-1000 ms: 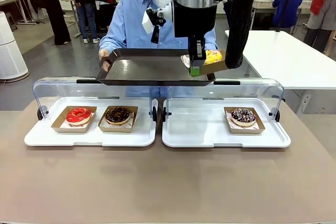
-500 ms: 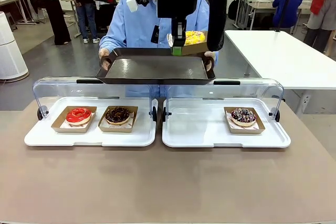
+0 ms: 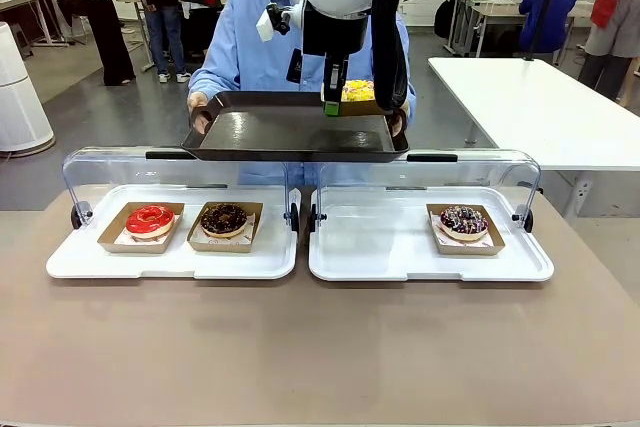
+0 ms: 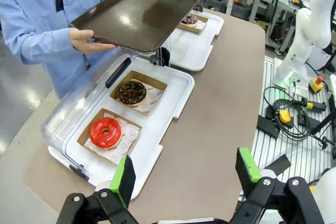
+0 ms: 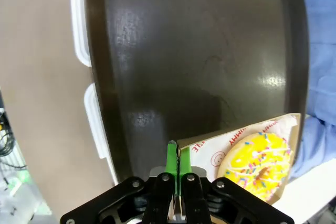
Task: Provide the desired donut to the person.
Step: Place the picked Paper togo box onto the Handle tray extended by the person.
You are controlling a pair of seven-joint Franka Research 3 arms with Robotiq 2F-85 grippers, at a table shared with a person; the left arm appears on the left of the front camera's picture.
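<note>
Tabletop: matte brown tabletop (image 3: 320, 347), carrying two white display trays side by side, the left display tray (image 3: 80, 265) and the right display tray (image 3: 380, 247), each with a clear cover tipped back.
Room: grey floor, a white table (image 3: 540, 107) off to the right, bystanders farther back.
On display: a red donut (image 3: 150, 218) and a chocolate donut (image 3: 224, 217) on the left display tray, a sprinkled dark donut (image 3: 463, 219) on the right one, each in its own brown carton.
Writing: the paper liner (image 5: 231, 140) under the yellow donut bears red print and a smiley; the letters are legible only in part.
Right robot hand (image 5: 173, 153): closed, green pads pinching the edge of the carton (image 5: 205, 145) that holds the yellow donut (image 5: 257, 166).
Yellow donut's place: over the far right corner of the dark serving tray (image 3: 280, 132), which the person (image 3: 250, 42) holds level in both hands; contact with it cannot be told.
Left robot hand (image 4: 185, 174): wide open, empty, above the tabletop.
</note>
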